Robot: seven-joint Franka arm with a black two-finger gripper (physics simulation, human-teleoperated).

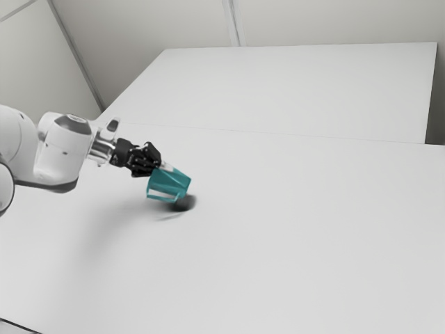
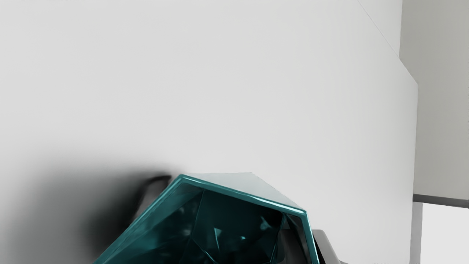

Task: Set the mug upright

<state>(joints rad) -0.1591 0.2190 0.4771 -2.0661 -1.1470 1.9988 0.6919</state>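
The teal, faceted mug (image 1: 170, 184) is tilted in the exterior view, with a dark shadow beneath its lower end; whether it touches the table is unclear. My gripper (image 1: 160, 166) is at its upper edge, shut on the mug's wall. In the wrist view the mug (image 2: 234, 223) turns its open mouth toward the camera. There my gripper (image 2: 309, 245) has one finger inside the mouth and the other outside, the wall between them. Much of the mug's lower part is cut off at that view's edge.
A broad white table (image 1: 299, 236) extends around the mug. Pale walls (image 1: 334, 21) stand behind the table's far edge. The arm comes in from the exterior view's left.
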